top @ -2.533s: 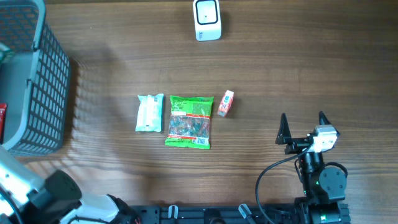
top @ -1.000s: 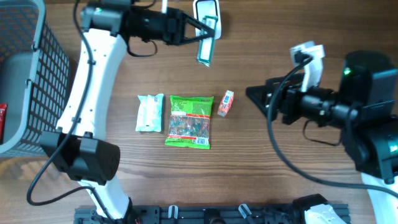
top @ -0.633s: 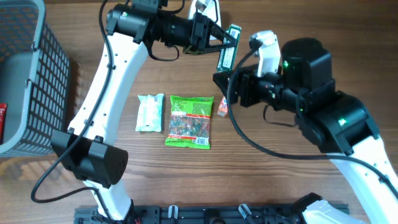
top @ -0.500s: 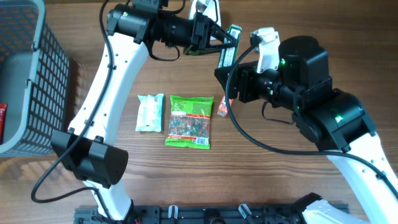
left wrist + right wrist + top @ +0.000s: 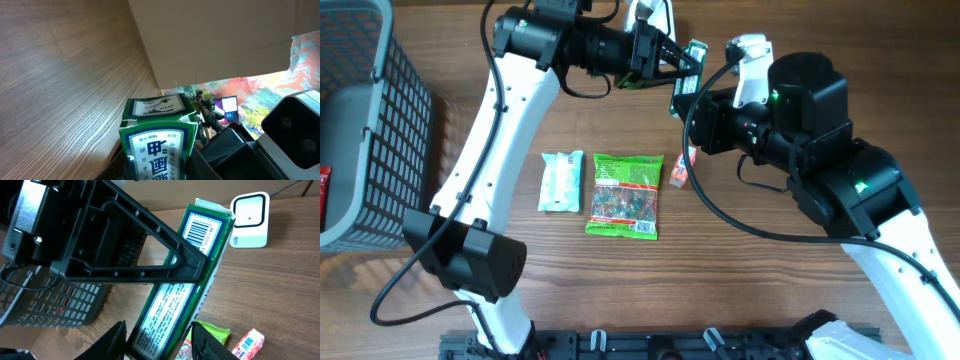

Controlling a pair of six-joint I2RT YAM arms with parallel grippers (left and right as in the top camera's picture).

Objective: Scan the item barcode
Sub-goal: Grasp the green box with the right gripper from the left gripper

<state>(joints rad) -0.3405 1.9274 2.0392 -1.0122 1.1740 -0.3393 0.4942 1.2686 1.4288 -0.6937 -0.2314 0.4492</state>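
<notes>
Green-and-white printed cardboard carton (image 5: 186, 282): task item, held up off the wooden table (image 5: 800, 60), just beside the white boxy barcode scanner (image 5: 250, 220), on its front-right side
Long axis: runs from the end nearest the scanner down and away toward the table front, tilted, not upright
Barcode (image 5: 200, 230): on a long face at the scanner-side end; that face shows to the right wrist camera, and looks not yet turned to the scanner window
Left gripper (image 5: 680, 68): pinching the carton across its upper half, one black finger lying over the printed face just under the barcode
Right gripper (image 5: 160, 347): fingers flank the carton's far end, away from the scanner, one each side, very close; cannot tell if they press it or leave a gap
Handling (judged): light, thin card, stiff along its length but dents if squeezed hard; glossy print likely a bit slippery
Where to hold (judged): flat long sides, away from the barcode end, so no finger covers the bars
Risk (judged): carton twists between two grips, or left finger shades the code
</notes>
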